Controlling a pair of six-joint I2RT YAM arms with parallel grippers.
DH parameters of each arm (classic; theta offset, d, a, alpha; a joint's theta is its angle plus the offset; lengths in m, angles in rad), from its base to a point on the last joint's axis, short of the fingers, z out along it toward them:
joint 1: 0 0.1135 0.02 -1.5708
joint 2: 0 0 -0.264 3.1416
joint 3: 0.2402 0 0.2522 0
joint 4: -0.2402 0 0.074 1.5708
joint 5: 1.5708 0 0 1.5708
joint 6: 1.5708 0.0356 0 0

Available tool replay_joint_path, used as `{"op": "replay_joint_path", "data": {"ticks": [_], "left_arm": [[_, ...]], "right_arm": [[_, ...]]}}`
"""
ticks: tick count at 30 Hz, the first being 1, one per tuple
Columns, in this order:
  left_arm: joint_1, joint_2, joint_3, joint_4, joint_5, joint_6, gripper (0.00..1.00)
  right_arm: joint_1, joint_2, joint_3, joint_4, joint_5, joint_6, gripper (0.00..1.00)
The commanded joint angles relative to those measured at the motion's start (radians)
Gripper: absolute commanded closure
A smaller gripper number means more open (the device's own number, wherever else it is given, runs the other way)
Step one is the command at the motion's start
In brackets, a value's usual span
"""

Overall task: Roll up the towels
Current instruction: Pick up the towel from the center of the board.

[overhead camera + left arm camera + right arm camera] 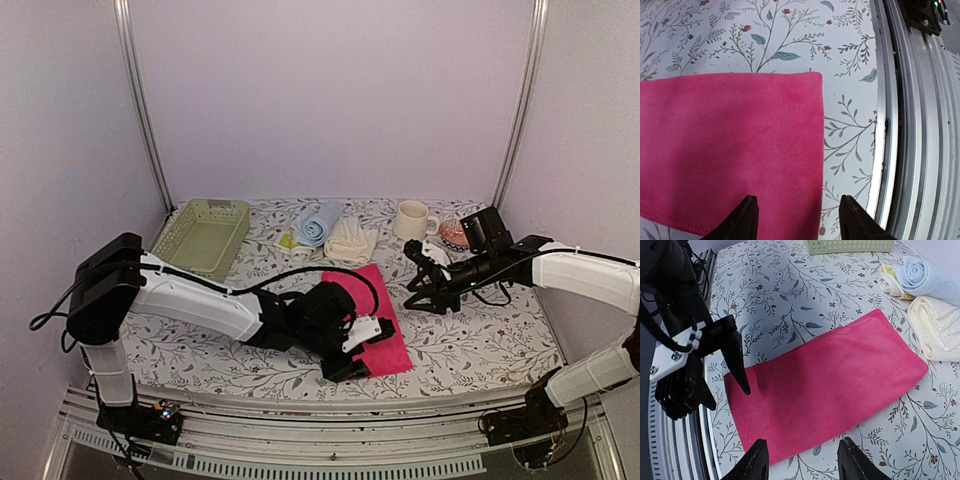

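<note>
A hot pink towel [378, 318] lies flat and unrolled on the flowered table; it also shows in the left wrist view [730, 145] and the right wrist view [835, 380]. My left gripper [352, 356] hovers over its near end, open and empty, its jaws straddling the towel's short edge [797, 220]. My right gripper [424, 300] is to the right of the towel, open and empty. At the back lie a rolled light blue towel [318, 222], a cream towel [350, 241] and a yellow-green towel [288, 243].
A pale green mesh basket [205, 235] stands at the back left. A cream mug [411, 220] and a small patterned object [455, 234] sit at the back right. The metal front rail [912, 125] runs close to the pink towel's near end.
</note>
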Motion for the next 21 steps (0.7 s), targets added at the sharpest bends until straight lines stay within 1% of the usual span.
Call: {"op": "replay_joint_path", "data": {"ticks": [1,5,8,11,13,16,18,21], "left_arm": [[-0.039,0.047,0.020,-0.015,-0.015,-0.034,0.44],[-0.041,0.089,0.008,-0.021,-0.049,-0.051,0.49],[-0.040,0.105,0.002,-0.027,-0.096,-0.055,0.49],[-0.042,0.122,0.000,-0.034,-0.101,-0.056,0.50],[-0.045,0.128,-0.010,-0.031,-0.108,-0.055,0.54],[-0.047,0.134,-0.024,-0.029,-0.140,-0.059,0.67],[-0.047,0.130,-0.028,-0.035,-0.151,-0.064,0.79],[-0.046,0.127,-0.026,-0.050,-0.140,-0.070,0.95]], "right_arm": [[-0.005,0.017,0.032,0.002,-0.018,-0.017,0.50],[-0.005,0.013,0.030,0.000,-0.017,-0.017,0.51],[-0.006,0.014,0.029,0.000,-0.020,-0.020,0.51],[-0.006,0.018,0.032,-0.010,-0.022,-0.024,0.51],[-0.005,0.018,0.034,-0.033,-0.019,-0.033,0.51],[-0.005,-0.008,0.044,-0.086,-0.017,-0.061,0.53],[-0.005,-0.045,0.046,-0.125,-0.019,-0.079,0.53],[-0.001,-0.090,0.043,-0.197,-0.030,-0.124,0.53]]}}
